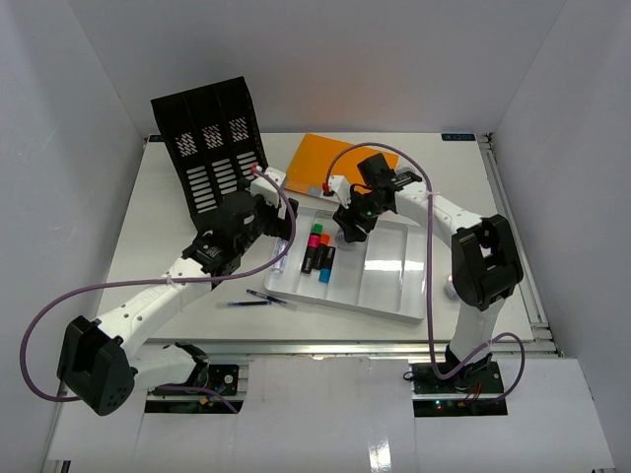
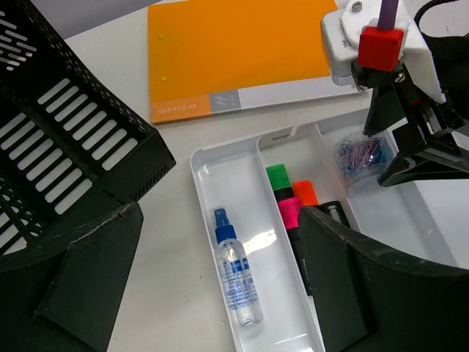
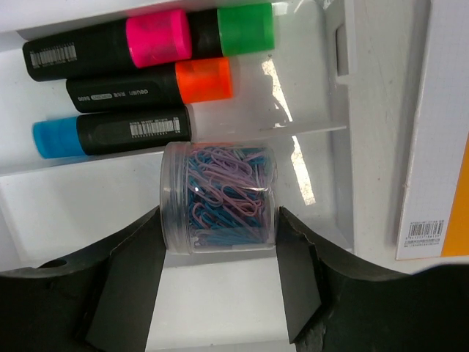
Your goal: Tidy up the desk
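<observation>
1. White desk [image 1: 158, 227] is filling the floor of a white-walled booth [image 1: 394, 59], with a metal rail running along its near edge
2. White tray [image 1: 385, 281] is sitting on it, right of centre
3. Right gripper [image 3: 218, 227] is squeezing a clear paperclip jar [image 3: 218, 198] between both fingers over the tray, desk lying below
4. Left gripper [image 2: 220, 220] is hanging spread wide above a spray bottle [image 2: 236, 271] in the tray's end compartment, desk lying underneath

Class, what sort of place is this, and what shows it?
Probably a robot test bench staged as an office desk: the desk holds an orange clip file, a black file rack, and the right gripper grips a jar of paper clips.
</observation>
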Tool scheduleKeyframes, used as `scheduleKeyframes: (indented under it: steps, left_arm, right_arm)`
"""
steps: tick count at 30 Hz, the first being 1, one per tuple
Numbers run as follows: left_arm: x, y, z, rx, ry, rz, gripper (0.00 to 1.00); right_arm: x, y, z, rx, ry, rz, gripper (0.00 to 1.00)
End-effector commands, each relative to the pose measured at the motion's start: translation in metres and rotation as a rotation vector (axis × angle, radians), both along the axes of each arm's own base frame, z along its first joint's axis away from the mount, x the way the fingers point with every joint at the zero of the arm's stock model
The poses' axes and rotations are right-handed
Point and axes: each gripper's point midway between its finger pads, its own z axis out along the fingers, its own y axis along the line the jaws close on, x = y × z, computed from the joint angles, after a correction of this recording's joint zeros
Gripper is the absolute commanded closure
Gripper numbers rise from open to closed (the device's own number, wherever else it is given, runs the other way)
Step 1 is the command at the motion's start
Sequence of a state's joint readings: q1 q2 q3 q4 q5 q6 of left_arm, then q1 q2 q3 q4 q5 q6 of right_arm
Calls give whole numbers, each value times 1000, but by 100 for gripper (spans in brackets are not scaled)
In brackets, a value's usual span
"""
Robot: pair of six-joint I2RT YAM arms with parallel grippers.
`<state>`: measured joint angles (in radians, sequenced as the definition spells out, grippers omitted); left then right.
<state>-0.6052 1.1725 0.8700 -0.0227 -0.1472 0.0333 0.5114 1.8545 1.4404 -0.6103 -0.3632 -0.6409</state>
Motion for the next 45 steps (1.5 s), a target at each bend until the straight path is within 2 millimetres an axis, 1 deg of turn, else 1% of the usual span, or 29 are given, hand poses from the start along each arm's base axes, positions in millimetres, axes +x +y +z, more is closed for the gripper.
scheduleKeyframes:
  steps: [1,3,4,8,10,12,13,16,20,21,22,23,25,26,27,29,31,33,36,40,43,45]
  left_arm:
    - [-3,2,14,-19,-36,-6,2]
    - [-3,1,14,-19,-36,-7,2]
    - [-3,1,15,-20,-37,-7,2]
    - [-4,1,15,-22,-38,-7,2]
    - [-4,1,16,-23,-38,-10,2]
    - [-5,0,17,-29,-39,-14,2]
    - [-5,0,17,-31,-38,-17,2]
    - [-6,-1,18,-36,-39,-21,2]
    - [-8,-1,22,-46,-45,-26,2]
    - [-9,-2,24,-53,-47,-33,2]
    - [-10,-2,25,-56,-48,-35,2]
    - [-11,-3,27,-62,-51,-42,2]
    - [-13,-5,30,-73,-52,-51,2]
    - [-13,-5,31,-77,-53,-55,2]
    - [-14,-5,32,-81,-53,-57,2]
    - [-15,-5,33,-84,-55,-61,2]
    - [-15,-6,33,-87,-56,-65,2]
    - [-16,-7,34,-88,-56,-71,2]
    - [-17,-7,32,-86,-53,-73,2]
    - [-17,-7,30,-85,-50,-71,2]
    - [-16,-7,29,-82,-47,-69,2]
    - [-16,-7,30,-83,-49,-71,2]
  right_arm:
    - [4,-7,6,-21,-58,18,55]
    - [5,-12,2,-46,-64,17,47]
    - [6,-14,2,-56,-70,13,41]
    - [4,-18,8,-64,-86,16,26]
    - [2,-21,21,-59,-109,13,21]
    - [-1,-27,28,-56,-126,10,11]
    - [-2,-30,34,-52,-139,7,10]
    - [-11,-48,46,-46,-142,-13,9]
    - [-29,-95,53,-85,-131,-69,9]
    - [-30,-114,58,-97,-145,-111,8]
    - [-38,-132,50,-149,-123,-143,7]
    - [-39,-143,52,-171,-126,-173,7]
    - [-54,-182,43,-241,-71,-273,6]
    - [-60,-195,40,-264,-52,-319,6]
    - [-67,-206,40,-284,-42,-360,5]
    - [-82,-229,32,-344,-5,-433,4]
    - [-91,-243,31,-384,-18,-473,3]
    - [-98,-259,27,-424,-21,-496,4]
    - [-105,-270,16,-445,18,-515,10]
    - [-108,-270,-4,-436,68,-502,10]
    - [-111,-264,-19,-412,111,-487,10]
    - [-112,-263,-30,-411,131,-487,10]
